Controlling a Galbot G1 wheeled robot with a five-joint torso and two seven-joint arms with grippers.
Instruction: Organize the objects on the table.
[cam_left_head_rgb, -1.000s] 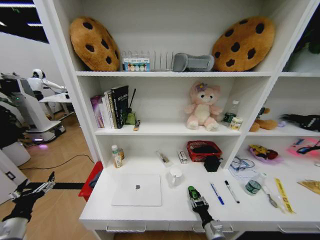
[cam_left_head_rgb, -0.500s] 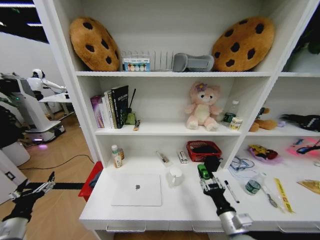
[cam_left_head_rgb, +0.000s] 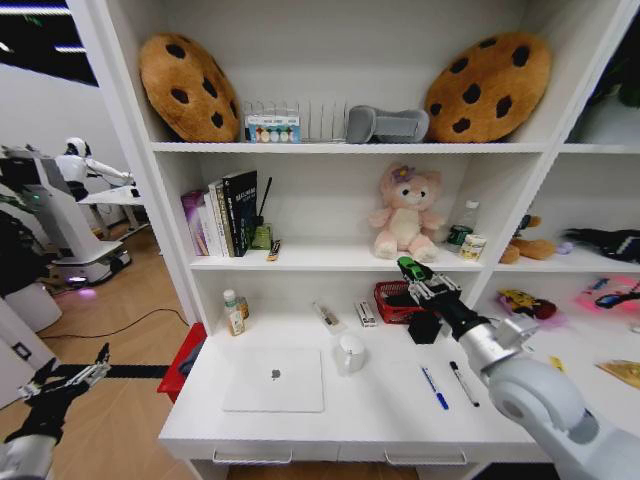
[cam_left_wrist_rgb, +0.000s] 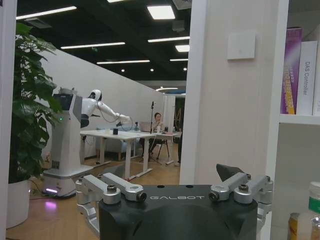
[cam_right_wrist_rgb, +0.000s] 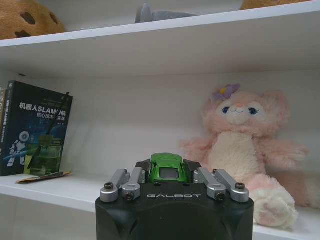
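My right gripper (cam_left_head_rgb: 414, 272) is shut on the small green object (cam_left_head_rgb: 409, 267), a toy-car shape (cam_right_wrist_rgb: 169, 167), and holds it in the air above the red basket (cam_left_head_rgb: 396, 302). It hangs just below and in front of the middle shelf (cam_left_head_rgb: 330, 262), near the pink plush toy (cam_right_wrist_rgb: 245, 140). On the white table (cam_left_head_rgb: 350, 420) lie the silver laptop (cam_left_head_rgb: 274, 380) at front left, and the blue pen (cam_left_head_rgb: 434, 387) and black pen (cam_left_head_rgb: 463, 383) side by side at front right. My left gripper (cam_left_head_rgb: 68, 375) hangs open off the table's left end, high over the floor.
A white cup (cam_left_head_rgb: 350, 352) stands beside the laptop and small bottles (cam_left_head_rgb: 233, 313) at the back left. A black box (cam_left_head_rgb: 424, 328) sits in front of the basket. Books (cam_left_head_rgb: 228, 213) fill the shelf's left end. More clutter lies on the desk's right part (cam_left_head_rgb: 530, 305).
My right gripper has carried the green object up and back from over the table's front edge to the height of the middle shelf. The left arm has not moved.
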